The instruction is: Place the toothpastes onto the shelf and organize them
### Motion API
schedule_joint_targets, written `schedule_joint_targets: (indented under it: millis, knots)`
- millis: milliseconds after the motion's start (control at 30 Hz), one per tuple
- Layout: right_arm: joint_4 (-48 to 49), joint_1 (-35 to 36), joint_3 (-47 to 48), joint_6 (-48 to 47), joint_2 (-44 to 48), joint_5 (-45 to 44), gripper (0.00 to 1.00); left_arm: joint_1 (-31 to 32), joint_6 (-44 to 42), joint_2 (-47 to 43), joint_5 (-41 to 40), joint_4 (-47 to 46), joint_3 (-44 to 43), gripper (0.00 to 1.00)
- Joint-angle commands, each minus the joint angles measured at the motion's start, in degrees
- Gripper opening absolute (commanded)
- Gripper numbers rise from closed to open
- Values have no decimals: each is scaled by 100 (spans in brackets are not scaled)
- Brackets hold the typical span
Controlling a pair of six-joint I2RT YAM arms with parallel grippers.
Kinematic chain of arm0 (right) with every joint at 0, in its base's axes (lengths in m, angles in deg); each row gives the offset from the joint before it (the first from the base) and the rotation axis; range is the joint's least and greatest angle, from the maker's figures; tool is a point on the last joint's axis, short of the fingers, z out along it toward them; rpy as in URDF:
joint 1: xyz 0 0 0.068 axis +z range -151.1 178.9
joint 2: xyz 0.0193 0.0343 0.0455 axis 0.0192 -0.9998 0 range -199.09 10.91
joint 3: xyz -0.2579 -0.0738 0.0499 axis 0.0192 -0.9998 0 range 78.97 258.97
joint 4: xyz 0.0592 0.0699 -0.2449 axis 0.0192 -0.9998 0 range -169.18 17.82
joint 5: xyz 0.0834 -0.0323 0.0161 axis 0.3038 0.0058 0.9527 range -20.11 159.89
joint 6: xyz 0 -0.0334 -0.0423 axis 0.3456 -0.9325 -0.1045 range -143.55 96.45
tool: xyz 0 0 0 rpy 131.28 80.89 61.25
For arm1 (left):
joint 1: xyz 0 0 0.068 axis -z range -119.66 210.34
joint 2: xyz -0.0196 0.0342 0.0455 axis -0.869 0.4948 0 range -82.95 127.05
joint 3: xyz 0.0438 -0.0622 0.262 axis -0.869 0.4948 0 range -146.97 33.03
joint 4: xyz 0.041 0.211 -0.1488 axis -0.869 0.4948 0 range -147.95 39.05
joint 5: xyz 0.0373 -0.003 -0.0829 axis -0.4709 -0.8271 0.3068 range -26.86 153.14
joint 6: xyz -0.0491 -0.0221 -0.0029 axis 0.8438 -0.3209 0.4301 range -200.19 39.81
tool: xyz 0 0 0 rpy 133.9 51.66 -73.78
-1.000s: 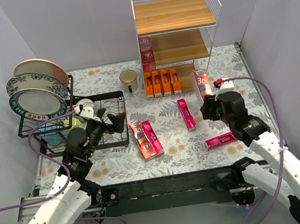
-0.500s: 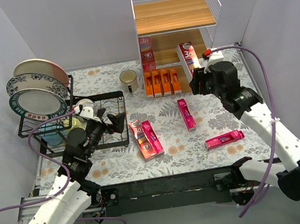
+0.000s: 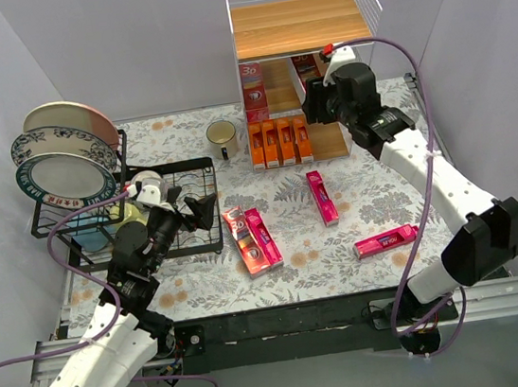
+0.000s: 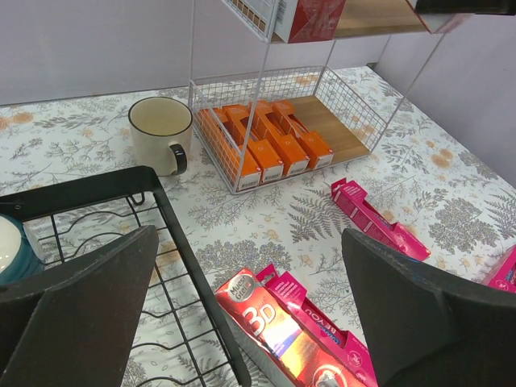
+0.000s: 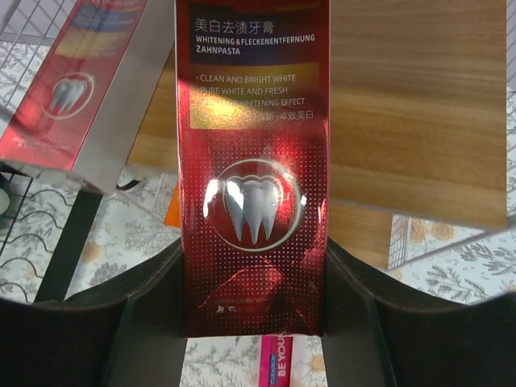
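My right gripper (image 3: 317, 102) is shut on a red "3D" carton (image 3: 304, 67) and holds it upright at the middle tier of the white wire shelf (image 3: 365, 22). In the right wrist view the carton (image 5: 252, 177) stands between my fingers, in front of the wooden board (image 5: 419, 97). Another red carton (image 3: 253, 89) stands at that tier's left. Several orange cartons (image 3: 279, 143) stand at the left of the bottom tier. A red carton (image 3: 238, 237) and three pink ones (image 3: 263, 237) (image 3: 322, 197) (image 3: 387, 241) lie on the table. My left gripper (image 3: 195, 211) is open and empty over the black rack.
A black wire dish rack (image 3: 180, 170) with plates (image 3: 63, 152) stands at the left. A cream mug (image 3: 222, 138) sits left of the shelf. In the left wrist view the rack's edge (image 4: 185, 266) runs just left of the red carton (image 4: 282, 339).
My right arm has carried the red carton from the table right of the shelf up and back to the middle tier. The left arm has not moved.
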Motion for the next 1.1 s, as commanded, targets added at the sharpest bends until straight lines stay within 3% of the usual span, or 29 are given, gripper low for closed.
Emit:
schedule_joint_targets:
  millis: [0, 300, 700, 967, 1067]
  knots:
    - [722, 104, 514, -62, -329, -285, 43, 5, -68, -32, -35, 30, -177, 98]
    - [1099, 438, 700, -237, -884, -1198, 51, 5, -68, -14, -52, 39, -160, 98]
    - [1425, 562, 287, -62, -744, -1542, 76, 5, -59, 30, -44, 39, -168, 98]
    - [1908, 588, -381, -36, -278, -1270, 74, 5, -68, 48, -26, 39, -169, 98]
    - [2136, 579, -679, -71, -120, -1208, 67, 14, -68, 56, -9, 30, -168, 98]
